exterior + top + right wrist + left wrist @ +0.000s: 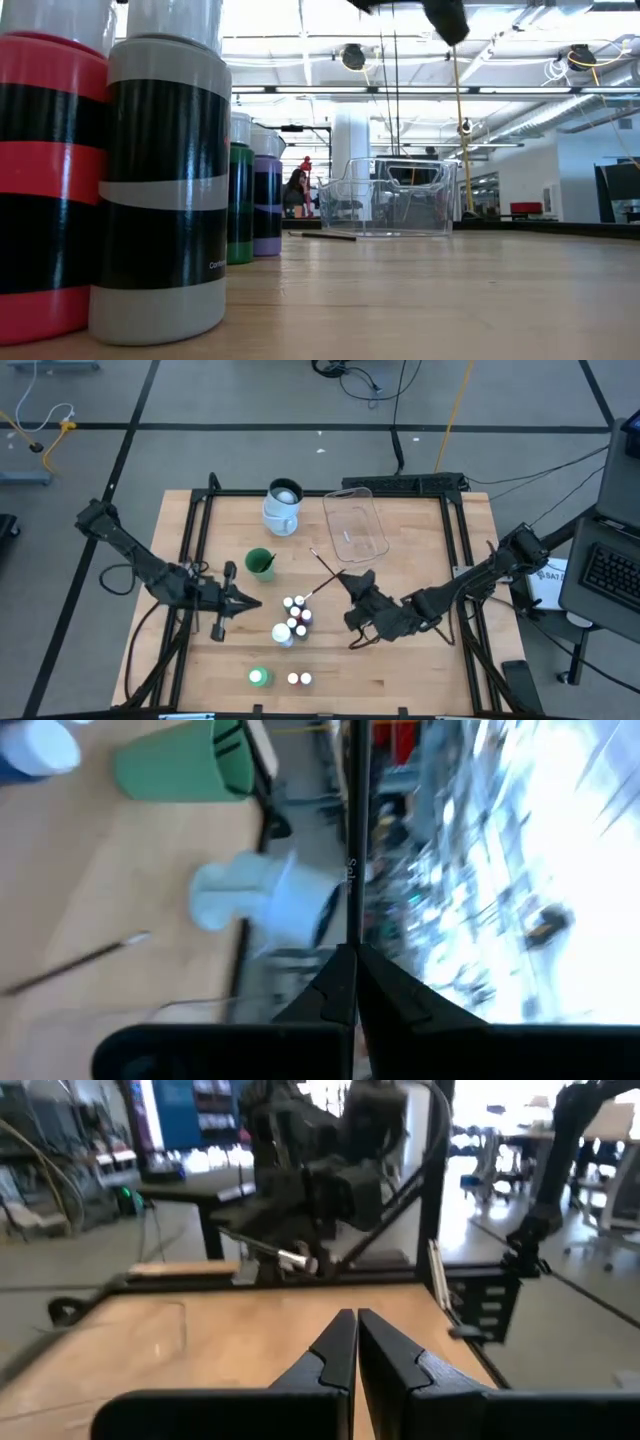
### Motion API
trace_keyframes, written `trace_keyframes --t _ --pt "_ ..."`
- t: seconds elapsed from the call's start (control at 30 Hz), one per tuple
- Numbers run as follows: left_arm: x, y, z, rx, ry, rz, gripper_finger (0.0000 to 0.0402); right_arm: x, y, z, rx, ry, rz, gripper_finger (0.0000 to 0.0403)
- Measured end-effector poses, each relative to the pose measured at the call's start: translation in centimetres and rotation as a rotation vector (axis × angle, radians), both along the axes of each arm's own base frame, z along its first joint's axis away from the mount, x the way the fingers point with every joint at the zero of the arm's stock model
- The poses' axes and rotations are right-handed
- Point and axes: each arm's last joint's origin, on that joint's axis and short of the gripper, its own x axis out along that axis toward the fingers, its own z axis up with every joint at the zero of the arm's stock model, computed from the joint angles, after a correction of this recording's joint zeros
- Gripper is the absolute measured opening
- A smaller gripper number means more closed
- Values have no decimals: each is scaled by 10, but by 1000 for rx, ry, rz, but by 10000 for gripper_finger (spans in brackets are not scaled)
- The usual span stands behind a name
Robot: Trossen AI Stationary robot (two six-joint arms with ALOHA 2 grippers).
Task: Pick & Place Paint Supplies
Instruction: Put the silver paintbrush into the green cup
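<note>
No lettering on the bottles or brush handle is legible.

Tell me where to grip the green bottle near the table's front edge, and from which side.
Take the green bottle on its round body just under the cap, coming straight down. It stands upright with bare table to its left, front and back. Two tiny white-capped bottles stand close on its right, so probably close the jaws front-to-back, not left-to-right.
</note>
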Motion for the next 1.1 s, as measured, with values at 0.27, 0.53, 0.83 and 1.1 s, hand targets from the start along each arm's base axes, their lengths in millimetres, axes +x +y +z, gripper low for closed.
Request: trace_keyframes --t 0.27,0.53,0.83,1.1 --pt "27 -16 -2 -41 85 -43 47 23 19 -15 -366 168 57 0" --pt "43 -18 -17 -135 163 6 148 31 29 -29 -481 229 134 0" --pt "60 -1 -24 -233 222 -19 208 38 28 -19 -590 152 344 0" --pt "69 13 -24 -274 232 -83 209 49 24 -30 -682 147 444 0"
